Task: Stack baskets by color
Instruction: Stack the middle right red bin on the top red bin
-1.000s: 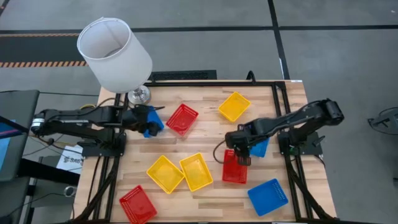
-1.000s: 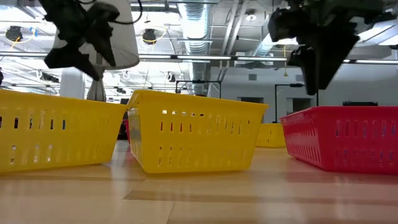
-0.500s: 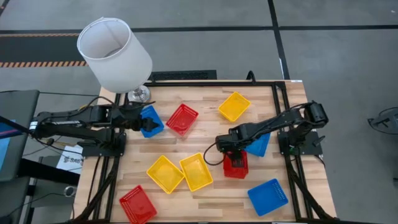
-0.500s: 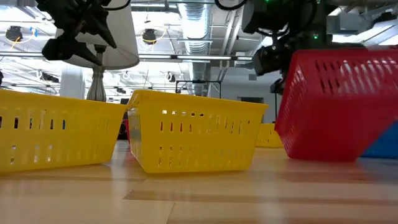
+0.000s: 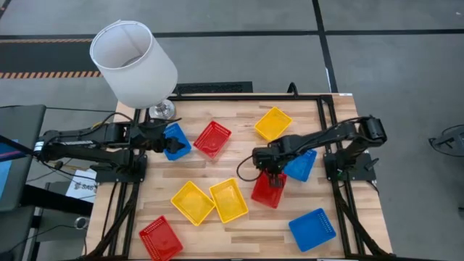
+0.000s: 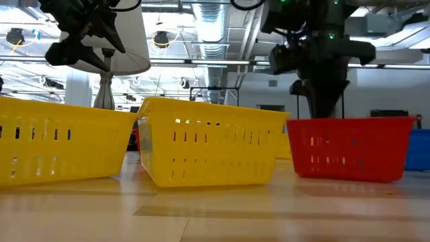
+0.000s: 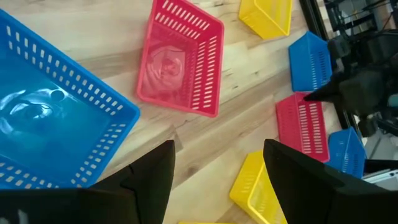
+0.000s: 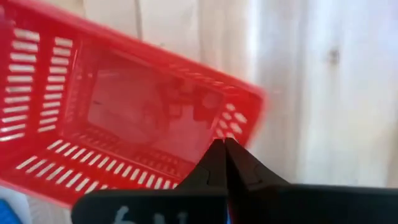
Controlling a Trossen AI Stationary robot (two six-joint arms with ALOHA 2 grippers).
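My right gripper (image 5: pixel 272 174) (image 8: pixel 224 144) points down, shut on the far end of a red basket (image 5: pixel 267 190) (image 6: pixel 349 148) that stands flat on the table. A blue basket (image 5: pixel 299 165) lies just right of it. My left gripper (image 5: pixel 161 138) (image 7: pixel 217 180) hangs open and holds nothing, beside another blue basket (image 5: pixel 176 141) (image 7: pixel 50 130). Another red basket (image 5: pixel 212 138) lies at the far middle and a third (image 5: pixel 160 238) at the near left. Two yellow baskets (image 5: pixel 192 201) (image 5: pixel 228 199) sit side by side; a third (image 5: pixel 273 123) lies farther back. My right gripper has its fingertips closed on the rim of the red basket's far wall (image 8: pixel 235 124), near a corner, coming from above and pointing down. The fingers themselves hide the exact spot. The basket rests level with its bottom on the table.
A large white lampshade (image 5: pixel 134 61) on a metal stand rises at the far left corner, above my left arm. One more blue basket (image 5: pixel 312 228) lies at the near right. Bare wood shows at the table's near middle and between the baskets.
My right gripper has sunk, gone toward the table's left edge, and shut on the red basket. The basket tipped up on one end, then came down flat, turned slantwise and a little to the left. My left gripper rose a little near the blue basket, which now lies flat.
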